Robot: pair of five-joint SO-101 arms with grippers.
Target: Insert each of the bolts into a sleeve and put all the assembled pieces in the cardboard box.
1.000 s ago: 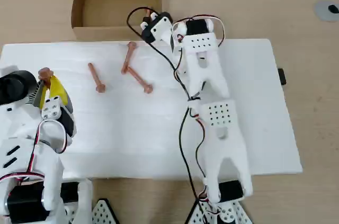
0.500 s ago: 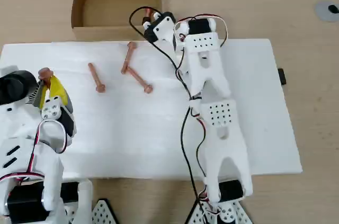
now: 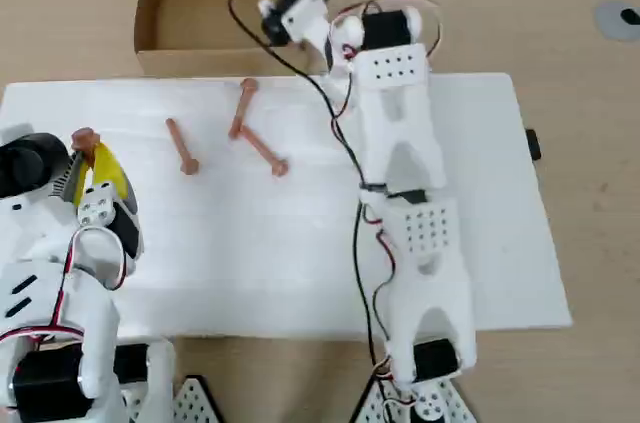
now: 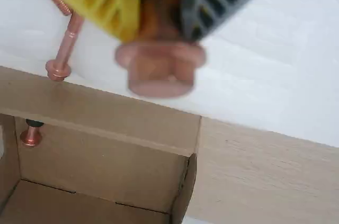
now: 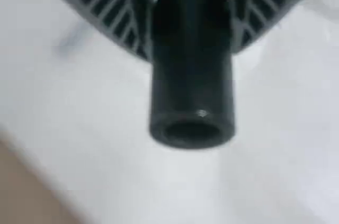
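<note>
Bolt: The copper bolt (image 4: 160,68) is in the left tool (image 3: 92,158). Its head sticks out and its thread end is hidden.
Left tool: It is clamped on the bolt's stem, at 9 o'clock over the white sheet (image 3: 250,243).
Sleeve: The black sleeve (image 5: 190,91) is in the right tool (image 3: 285,13). Its open hole pokes out past the tool's tip.
Right tool: It is clamped on the sleeve, at 12 o'clock, by the box's 4 o'clock corner.
Gap: The two tools are well apart.
Loose bolts: Three loose bolts (image 3: 242,108) lie on the sheet near 11 o'clock, two of them close together.
Box: The box (image 3: 220,61) sits on the tabletop (image 3: 580,93) at 12 o'clock, just past the sheet.
Step now: I think the bolt and sleeve must meet next.
How to do it well: Bring both over the middle of the sheet. Keep one tool still. Point the thread end right at the hole, in one straight line. Push slowly. Keep both grips tight until the bolt is well in.
Watch out: A tilted bolt may jam on the rim or slip out.
</note>
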